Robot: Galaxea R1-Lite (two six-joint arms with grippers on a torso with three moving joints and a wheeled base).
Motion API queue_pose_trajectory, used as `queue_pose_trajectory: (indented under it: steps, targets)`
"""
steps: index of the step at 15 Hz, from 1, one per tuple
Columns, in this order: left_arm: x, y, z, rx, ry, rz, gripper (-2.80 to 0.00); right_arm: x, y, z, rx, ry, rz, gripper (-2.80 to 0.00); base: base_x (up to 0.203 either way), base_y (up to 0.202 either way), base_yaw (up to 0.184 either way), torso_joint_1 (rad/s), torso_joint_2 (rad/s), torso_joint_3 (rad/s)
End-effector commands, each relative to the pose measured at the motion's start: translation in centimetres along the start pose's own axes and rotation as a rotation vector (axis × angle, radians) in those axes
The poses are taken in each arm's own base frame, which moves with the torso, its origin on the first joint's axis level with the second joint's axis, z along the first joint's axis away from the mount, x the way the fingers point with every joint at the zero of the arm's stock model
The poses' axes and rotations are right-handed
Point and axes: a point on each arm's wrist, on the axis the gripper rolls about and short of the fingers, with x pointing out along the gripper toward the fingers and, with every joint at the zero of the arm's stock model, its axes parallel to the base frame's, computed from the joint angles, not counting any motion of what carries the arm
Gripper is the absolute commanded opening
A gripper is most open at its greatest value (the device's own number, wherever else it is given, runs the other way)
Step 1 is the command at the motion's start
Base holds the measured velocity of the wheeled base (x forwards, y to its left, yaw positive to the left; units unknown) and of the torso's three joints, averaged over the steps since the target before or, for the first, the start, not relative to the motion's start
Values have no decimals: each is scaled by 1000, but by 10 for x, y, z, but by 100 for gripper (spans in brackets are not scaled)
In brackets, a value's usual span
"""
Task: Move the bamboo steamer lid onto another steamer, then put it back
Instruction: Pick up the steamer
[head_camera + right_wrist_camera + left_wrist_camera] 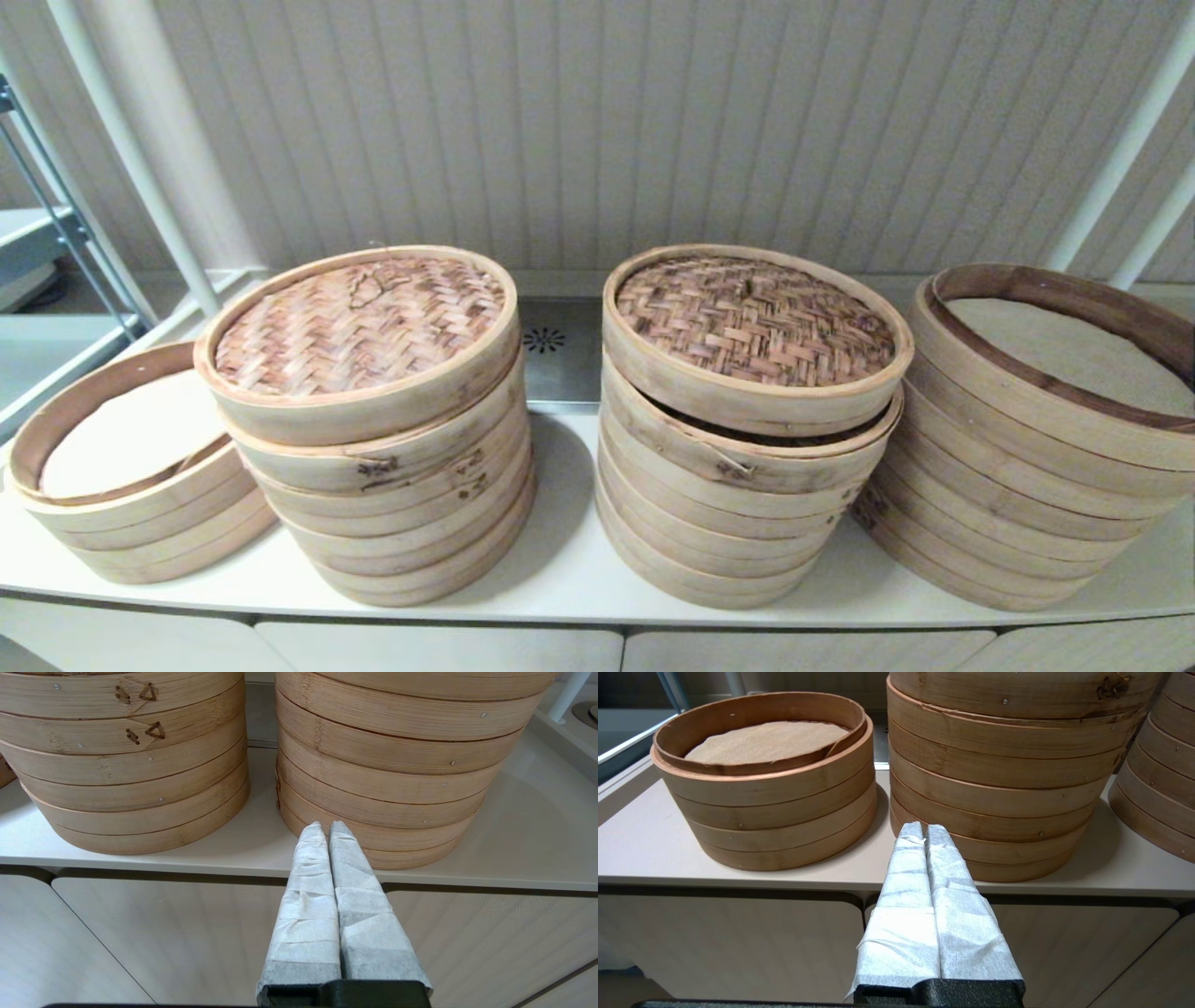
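Observation:
Four bamboo steamer stacks stand in a row on a white counter [560, 560]. A woven lid [359, 327] caps the second stack from the left. Another woven lid [754, 322] lies slightly askew on the third stack. The low far-left stack [131, 467] and the far-right stack [1055, 401] are uncovered, each with a cloth liner inside. Neither gripper shows in the head view. My left gripper [924, 828], fingers wrapped in white, is shut and empty, low before the counter edge near the tall stack [994, 765]. My right gripper [325, 827] is likewise shut and empty before the far-right stack [397, 765].
A metal plate with a drain [551, 345] lies behind the gap between the two middle stacks. White poles [1120, 159] rise at the back right, and a shelf frame [56, 224] stands at the left. Cabinet fronts [728, 942] sit below the counter.

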Motion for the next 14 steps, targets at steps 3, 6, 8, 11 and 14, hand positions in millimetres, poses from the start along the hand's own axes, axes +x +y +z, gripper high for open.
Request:
queue_pose_trajectory:
  steps: [3,6,8,11,14]
  targets:
    - [2,0,-10,-1,36,-2,-280,0,0,0,0,-2,0,-280,0,0,0,0,0,0]
    - [2,0,-10,-1,35,-2,-280,0,0,0,0,-2,3,-280,0,0,0,0,0,0]
    - [2,0,-10,-1,36,0,-280,0,0,0,-2,-4,3,-280,0,0,0,0,0,0]
    - [2,0,-10,-1,36,-2,-280,-1,0,2,-6,2,-5,-280,0,0,0,0,0,0]
    - [2,0,-10,1,36,-3,-280,-20,-1,41,-8,-53,2,-280,0,0,0,0,0,0]
